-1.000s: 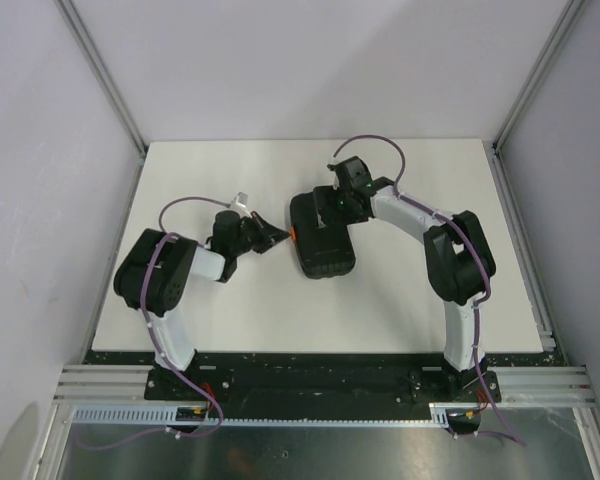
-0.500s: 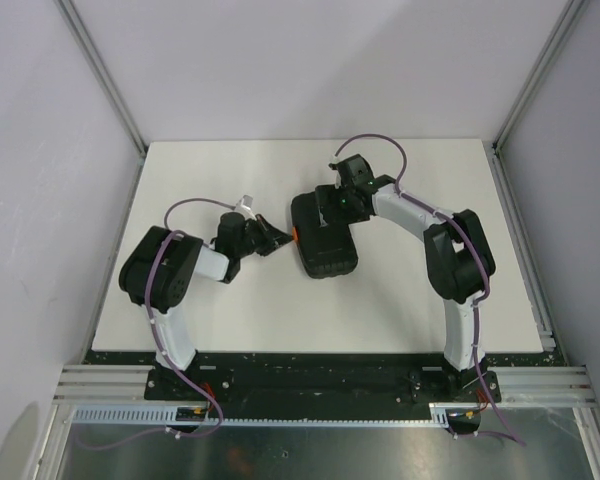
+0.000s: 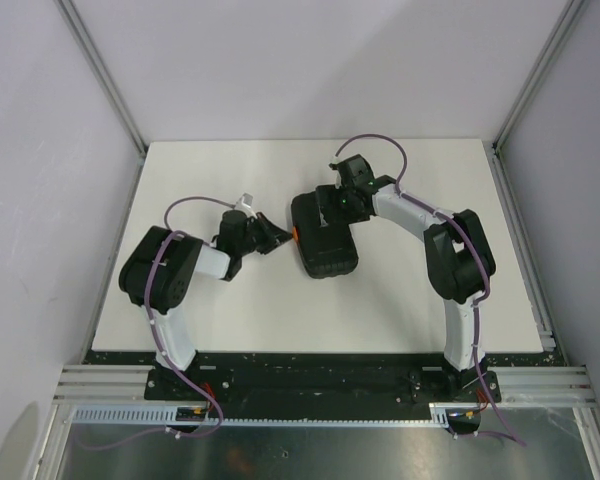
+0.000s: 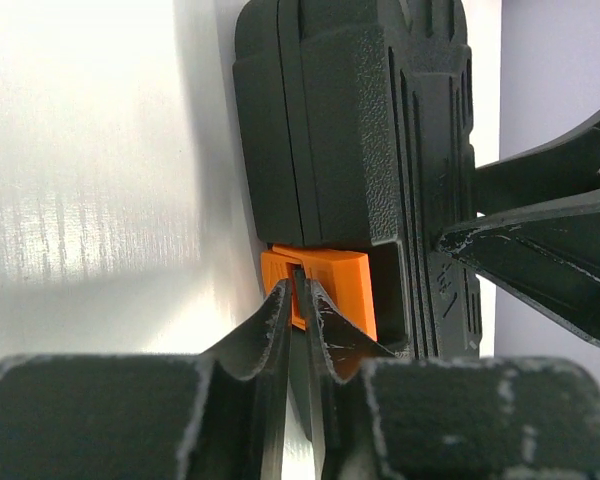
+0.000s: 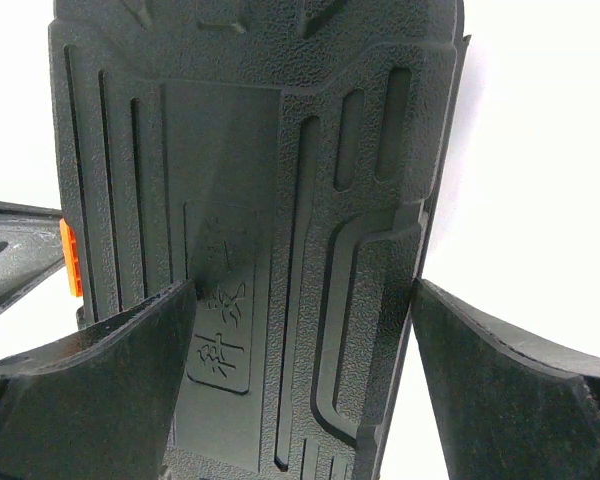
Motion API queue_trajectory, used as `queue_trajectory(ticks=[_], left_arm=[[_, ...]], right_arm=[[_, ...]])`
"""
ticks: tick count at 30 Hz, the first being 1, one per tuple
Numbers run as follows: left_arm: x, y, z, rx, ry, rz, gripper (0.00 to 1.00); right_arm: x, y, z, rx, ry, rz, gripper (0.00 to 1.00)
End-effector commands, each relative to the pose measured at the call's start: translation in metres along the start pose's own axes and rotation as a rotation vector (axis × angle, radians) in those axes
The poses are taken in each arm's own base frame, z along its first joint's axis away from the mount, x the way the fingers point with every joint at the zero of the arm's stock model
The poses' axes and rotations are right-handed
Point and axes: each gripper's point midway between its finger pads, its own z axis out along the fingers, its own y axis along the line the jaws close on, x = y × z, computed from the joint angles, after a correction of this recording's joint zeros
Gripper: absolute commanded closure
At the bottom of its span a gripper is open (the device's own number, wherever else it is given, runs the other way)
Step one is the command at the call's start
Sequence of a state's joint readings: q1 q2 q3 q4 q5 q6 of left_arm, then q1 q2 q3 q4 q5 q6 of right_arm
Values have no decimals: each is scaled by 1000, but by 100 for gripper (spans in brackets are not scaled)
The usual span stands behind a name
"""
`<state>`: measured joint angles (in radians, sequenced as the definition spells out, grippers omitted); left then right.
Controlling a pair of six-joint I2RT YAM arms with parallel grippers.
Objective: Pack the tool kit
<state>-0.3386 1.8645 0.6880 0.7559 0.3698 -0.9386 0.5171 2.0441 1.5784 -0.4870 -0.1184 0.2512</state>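
White surface (image 3: 230, 300), walled on three sides. Nothing lies loose on it that I can see.

Right arm (image 3: 460, 260): reaches in over the far end of the case. The right jaws are spread wide and released. In the wrist view one finger (image 5: 130, 340) sits over the lid and the other (image 5: 480, 360) is just beside the case's long edge. They clamp nothing.

Left arm (image 3: 165, 275): comes in low from the side. The left jaws are almost together with only a thin slit between them, and the tips are at the latch. Cannot tell whether they pinch its rib or merely press it.

Tool kit (image 3: 325, 240): mid-surface and lying flat, lid down on base, so its contents are hidden. It is a black moulded shell, ribbed and pebble-textured. I judge it stiff and not fragile, and light enough to skate on this smooth surface if shoved from one side. The best hold looks to be across the narrow width, on the side walls. Otherwise, pin the lid from above while the other arm works.

Latch (image 4: 325, 285): a small orange tab on the left edge. It looks thin and springy, better pushed home than pulled.
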Motion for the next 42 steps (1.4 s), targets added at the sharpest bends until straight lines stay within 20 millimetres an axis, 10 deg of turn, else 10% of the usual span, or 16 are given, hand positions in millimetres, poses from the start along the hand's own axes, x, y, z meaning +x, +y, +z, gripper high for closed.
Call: queue_trajectory(ticks=[1, 15, 21, 31, 42], left_arm=[[4, -112, 6, 345, 24, 109, 84], [11, -111, 3, 334, 18, 121, 69], [20, -79, 11, 238, 26, 82, 98], [29, -46, 18, 118, 42, 73, 100], [18, -108, -5, 308, 38, 175, 79]], right_arm=[[118, 3, 33, -20, 366, -17, 11], [117, 0, 35, -8, 360, -3, 13], [116, -3, 35, 2, 356, 3, 14], [116, -6, 36, 8, 356, 11, 15], [116, -3, 38, -3, 355, 16, 15]])
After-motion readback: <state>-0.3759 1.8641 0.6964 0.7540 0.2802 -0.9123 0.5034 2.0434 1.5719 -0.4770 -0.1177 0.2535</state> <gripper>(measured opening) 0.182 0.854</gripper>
